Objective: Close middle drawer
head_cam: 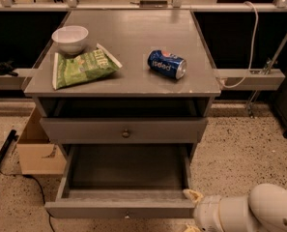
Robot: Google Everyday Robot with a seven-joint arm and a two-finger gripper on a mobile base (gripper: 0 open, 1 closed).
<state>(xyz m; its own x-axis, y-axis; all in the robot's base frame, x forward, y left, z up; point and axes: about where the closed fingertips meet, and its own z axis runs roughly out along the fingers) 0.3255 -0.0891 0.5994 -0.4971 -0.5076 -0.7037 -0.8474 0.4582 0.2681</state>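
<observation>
The middle drawer (pixel 119 208) of the grey cabinet is pulled far out toward me. Its long shallow box is empty, and its small knob (pixel 127 216) shows low on the front. The top drawer (pixel 85 129) with its darker round knob (pixel 126 133) sits above it, nearly shut. The lowest drawer is hidden below the open one. My gripper (pixel 191 211) is at the bottom right, on a white arm (pixel 259 211), right at the right end of the middle drawer's front. It is open, with one yellowish fingertip (pixel 191 195) at the front's top corner, and it holds nothing.
On the cabinet top (pixel 133 37) lie a white bowl (pixel 70 38), a green chip bag (pixel 82 67) and a blue soda can (pixel 166 64) on its side. A cardboard box (pixel 34 151) stands on the floor at the left. A grey rail (pixel 251 79) juts out at the right.
</observation>
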